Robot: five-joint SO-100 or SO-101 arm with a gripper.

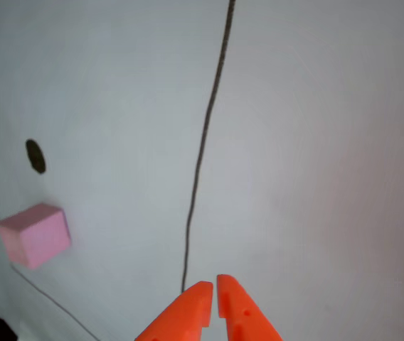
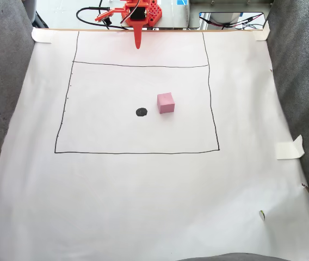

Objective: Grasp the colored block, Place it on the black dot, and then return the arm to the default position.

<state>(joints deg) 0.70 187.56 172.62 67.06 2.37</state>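
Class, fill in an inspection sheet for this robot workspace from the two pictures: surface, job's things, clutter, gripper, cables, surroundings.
Surface: white paper sheet with a hand-drawn black rectangle, corners taped down.
Job's things: pink block resting on the paper just right of the black dot in the fixed view, not on it; a small gap shows between them.
Clutter: loose tape piece at the sheet's right edge; small speck lower right, too small to tell.
Gripper: orange gripper nearly closed, empty, far from the block.
Cables: black cables behind the arm base.
Surroundings: grey fabric on both sides.
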